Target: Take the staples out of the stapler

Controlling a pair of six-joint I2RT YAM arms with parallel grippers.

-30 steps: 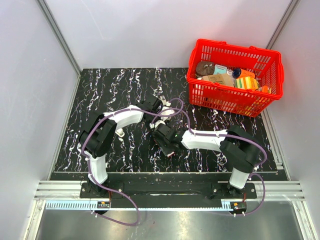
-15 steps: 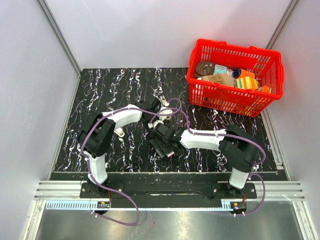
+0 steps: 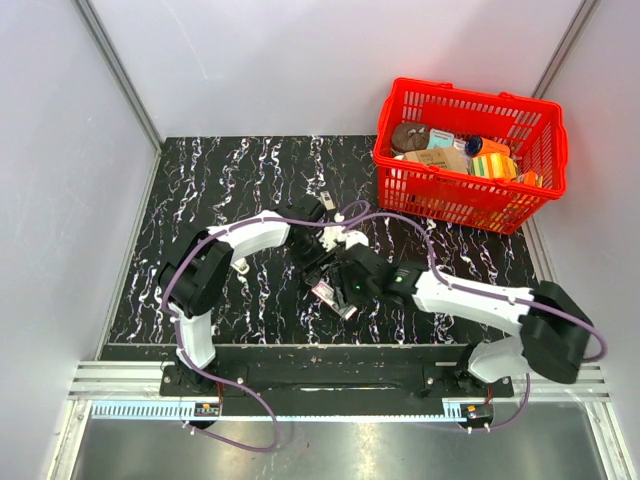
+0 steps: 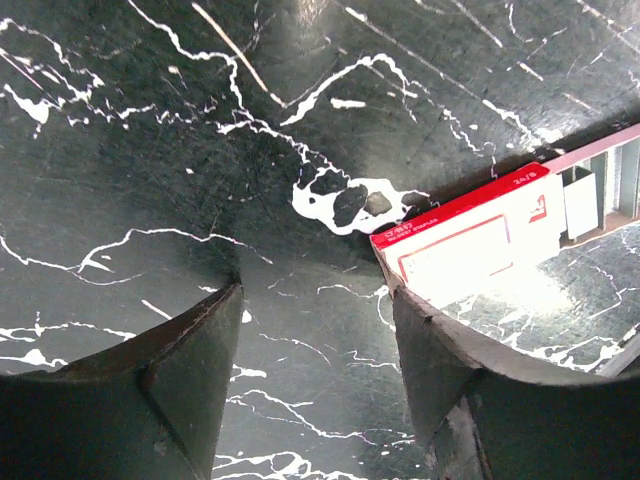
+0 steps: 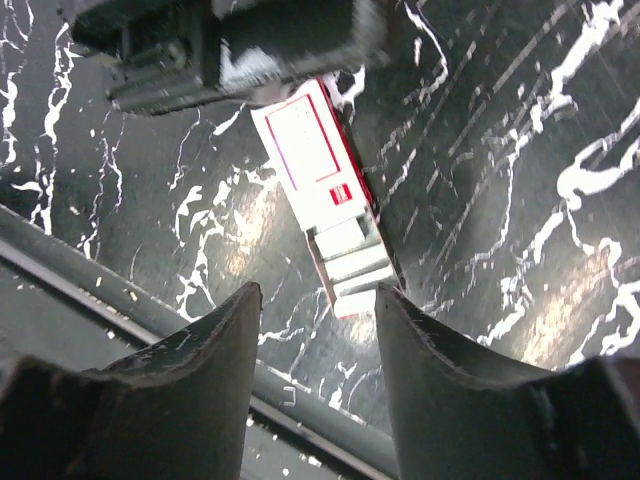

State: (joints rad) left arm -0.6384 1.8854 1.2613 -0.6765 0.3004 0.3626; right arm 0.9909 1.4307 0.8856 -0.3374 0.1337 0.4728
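Both hands are open and empty. Your left hand (image 4: 315,295) rests just beside the stapler (image 4: 470,245), likely bracing it on the bench (image 4: 150,150); your right hand (image 5: 318,295) hovers above its open end.

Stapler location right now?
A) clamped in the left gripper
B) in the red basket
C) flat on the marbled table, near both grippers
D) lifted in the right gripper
C: the stapler lies flat on the table, beyond the open right gripper and just off one finger of the open left gripper.
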